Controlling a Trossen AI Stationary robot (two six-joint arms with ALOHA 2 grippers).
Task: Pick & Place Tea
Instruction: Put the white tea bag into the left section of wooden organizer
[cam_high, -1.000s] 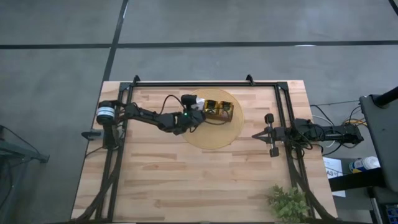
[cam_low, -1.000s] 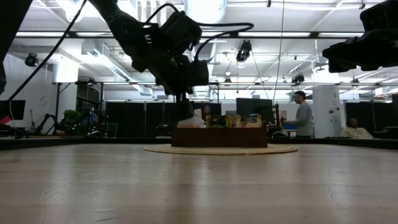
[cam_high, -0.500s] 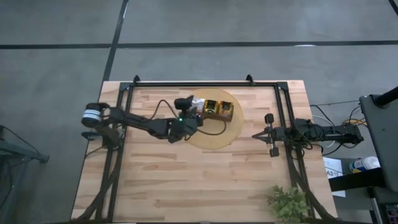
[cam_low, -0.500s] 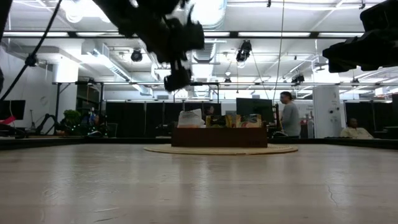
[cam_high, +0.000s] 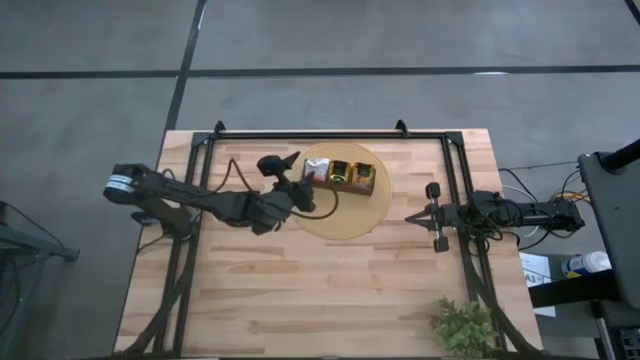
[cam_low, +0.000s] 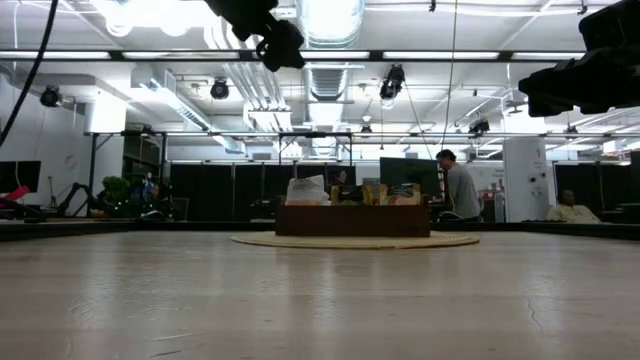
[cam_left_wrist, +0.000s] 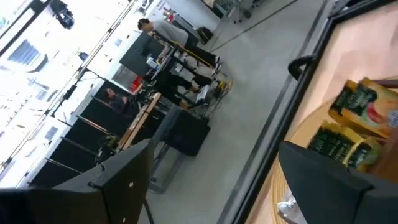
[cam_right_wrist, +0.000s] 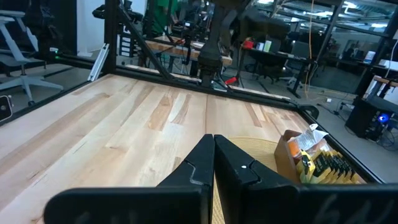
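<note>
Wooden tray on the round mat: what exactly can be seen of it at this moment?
The wooden tray is a brown, low-walled box with compartments in a row, sitting flat on the round tan mat toward the table's far edge. White packets fill the end nearest the left gripper, and yellow-green and orange ones fill the rest, standing above the rim. Neither gripper touches it.

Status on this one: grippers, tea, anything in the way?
Left gripper open, empty, beside the tray. Right gripper shut, parked at the right edge. Tea in tray. Nothing in the way.
</note>
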